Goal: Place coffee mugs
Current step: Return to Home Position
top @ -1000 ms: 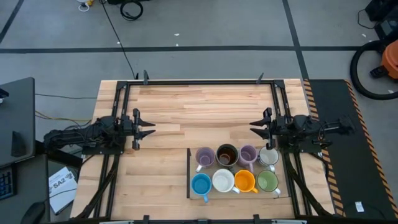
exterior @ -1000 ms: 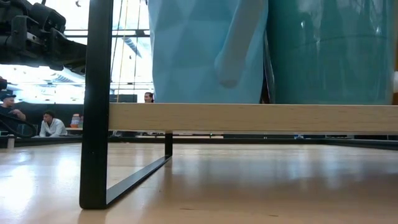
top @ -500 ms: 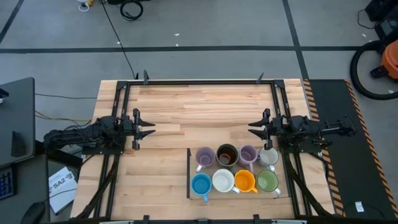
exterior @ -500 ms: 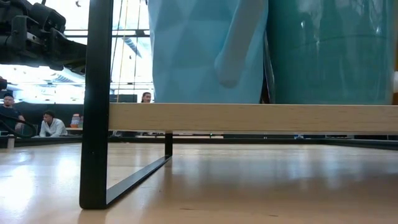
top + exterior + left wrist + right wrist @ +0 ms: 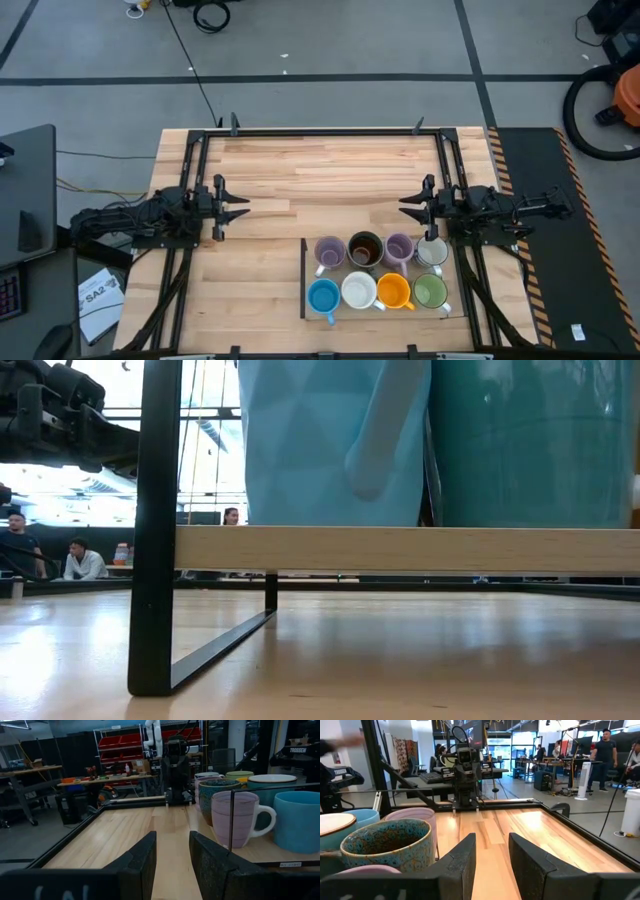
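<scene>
Several coffee mugs stand in two rows on a raised wooden rack (image 5: 304, 300) at the table's near right. The far row holds a purple mug (image 5: 330, 252), a dark teal one with a brown inside (image 5: 365, 250), a second purple one (image 5: 399, 248) and a pale one (image 5: 432, 251). In the near row are bright blue (image 5: 323, 296), white (image 5: 359, 291), orange (image 5: 394, 291) and green (image 5: 430, 291). My left gripper (image 5: 240, 207) hovers open at the table's left side. My right gripper (image 5: 405, 206) hovers open just beyond the rack's far right corner. Both point level toward the table's middle, and nothing is between their fingers (image 5: 172, 855) (image 5: 492, 855).
A black metal frame (image 5: 320, 131) runs around the table's edges. The rack's board (image 5: 400, 548) sits on black legs (image 5: 155, 530) above the tabletop. Bare wood (image 5: 320, 175) lies between the two grippers and at the near left. People sit and stand in the room beyond.
My right gripper has stayed in place, and it is still open. The mugs and my left arm have kept still.
</scene>
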